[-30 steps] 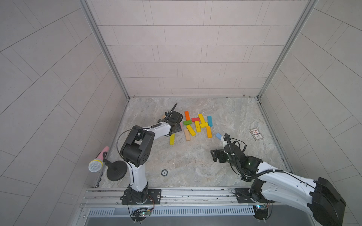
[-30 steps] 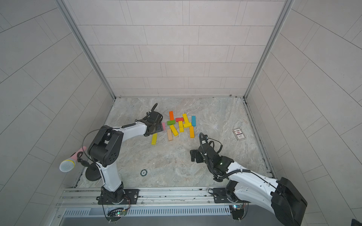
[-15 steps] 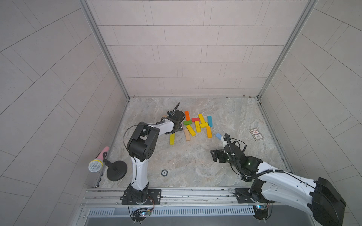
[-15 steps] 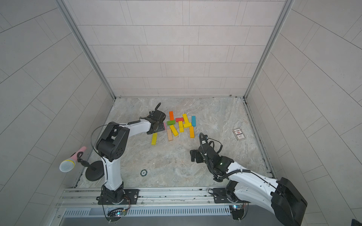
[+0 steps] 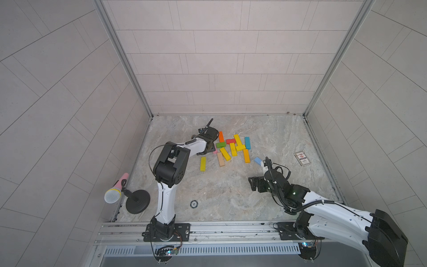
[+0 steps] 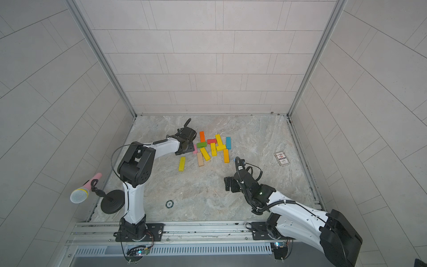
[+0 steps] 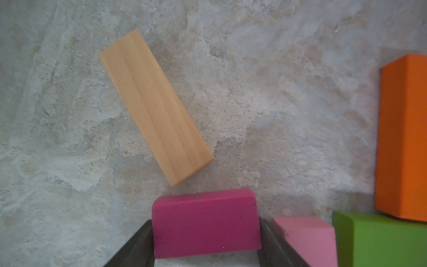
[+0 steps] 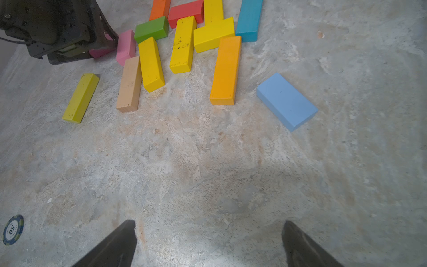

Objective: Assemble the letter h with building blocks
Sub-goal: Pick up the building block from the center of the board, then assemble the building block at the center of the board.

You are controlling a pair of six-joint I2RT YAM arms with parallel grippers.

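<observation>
left claw (image 7: 205,223) clamped on magenta block (image 7: 205,208) at the pile's (image 5: 233,149) 9 o'clock edge (12 = back wall). pink block (image 7: 305,240) just beside at its 3, green block (image 7: 379,240) and orange block (image 7: 404,138) past that. wood block (image 7: 156,107) near, not touching. right claw (image 8: 209,223) wide open over bare floor (image 5: 231,191) at 5, blue block (image 8: 286,100) nearest. card (image 5: 302,158) at 3, chip (image 5: 194,203) at 6, mic (image 5: 113,195) at 8 by the edge. open room: the 6 side.

The right gripper (image 8: 209,223) is hovering with jaws spread wide; ahead, a light blue block (image 8: 286,100) is lying apart from the block cluster (image 8: 182,46), where the left gripper (image 8: 103,47) is straddling a magenta block (image 8: 99,53).
</observation>
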